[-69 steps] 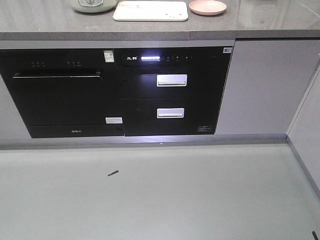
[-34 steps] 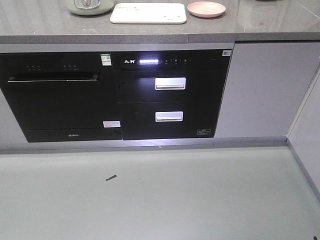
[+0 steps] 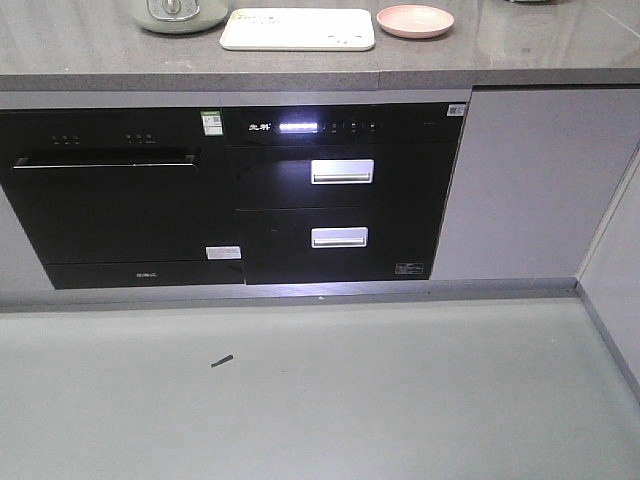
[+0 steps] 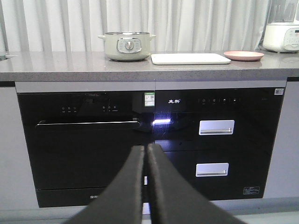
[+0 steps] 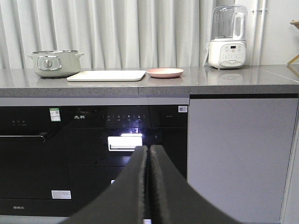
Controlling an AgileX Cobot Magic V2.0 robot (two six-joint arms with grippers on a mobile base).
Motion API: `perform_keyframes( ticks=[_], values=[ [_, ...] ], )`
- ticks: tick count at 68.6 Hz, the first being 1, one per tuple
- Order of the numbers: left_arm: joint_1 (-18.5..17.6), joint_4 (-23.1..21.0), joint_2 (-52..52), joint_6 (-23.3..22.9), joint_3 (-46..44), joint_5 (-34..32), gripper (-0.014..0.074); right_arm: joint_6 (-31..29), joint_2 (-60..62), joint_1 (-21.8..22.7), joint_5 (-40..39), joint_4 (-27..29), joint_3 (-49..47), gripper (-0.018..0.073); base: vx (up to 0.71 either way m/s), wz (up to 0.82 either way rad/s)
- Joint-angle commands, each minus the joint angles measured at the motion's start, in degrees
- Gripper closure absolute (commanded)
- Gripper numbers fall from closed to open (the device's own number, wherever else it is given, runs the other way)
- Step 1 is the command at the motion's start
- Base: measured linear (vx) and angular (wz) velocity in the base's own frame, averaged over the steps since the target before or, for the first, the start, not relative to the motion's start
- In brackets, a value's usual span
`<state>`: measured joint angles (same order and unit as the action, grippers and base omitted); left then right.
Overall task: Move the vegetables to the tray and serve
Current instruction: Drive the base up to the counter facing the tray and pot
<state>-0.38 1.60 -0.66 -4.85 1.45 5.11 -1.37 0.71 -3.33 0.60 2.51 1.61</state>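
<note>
The tray (image 3: 297, 30) sits just left of the pink plate (image 3: 415, 20); no vegetables visible. The front view has drifted slightly, so I reckon the base is lining up. The left gripper (image 4: 145, 148) and right gripper (image 5: 148, 148) are pinched together, empty.

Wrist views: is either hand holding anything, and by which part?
Nothing is held: the left hand and the right hand are both shut and empty.

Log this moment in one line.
left gripper: shut, empty | right gripper: shut, empty | tray: on counter between pot and pink plate | lettuce: not in view
</note>
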Motion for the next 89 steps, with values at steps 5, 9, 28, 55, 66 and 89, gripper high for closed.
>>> perform_keyframes(
  ticks=[5, 9, 28, 55, 66, 89],
  values=[
    [0.06, -0.04, -0.82, -0.54, 1.45, -4.05, 0.0602, 0.07, 0.26, 0.12, -4.44, -0.34, 0.86, 0.0561, 0.04, 0.0],
    [0.06, -0.04, -0.82, -0.54, 1.45, -4.05, 0.0602, 0.07, 0.26, 0.12, -4.44, -0.34, 0.86, 0.0561, 0.04, 0.0],
    [0.06, -0.04, -0.82, -0.54, 1.45, -4.05, 0.0602, 0.07, 0.26, 0.12, -4.44, -0.34, 0.86, 0.0561, 0.05, 0.01],
    [0.06, -0.04, -0.82, -0.54, 1.45, -4.05, 0.0602, 0.07, 0.26, 0.12, -4.44, -0.34, 0.86, 0.0561, 0.06, 0.0],
    [0.06, -0.04, -0.82, -0.54, 1.45, -4.05, 0.0602, 0.07, 0.26, 0.12, -4.44, -0.34, 0.86, 0.0561, 0.07, 0.0],
    [0.06, -0.04, -0.82, -0.54, 1.45, -4.05, 0.0602, 0.07, 0.26, 0.12, -4.44, -0.34, 0.86, 0.0561, 0.06, 0.0]
  ],
)
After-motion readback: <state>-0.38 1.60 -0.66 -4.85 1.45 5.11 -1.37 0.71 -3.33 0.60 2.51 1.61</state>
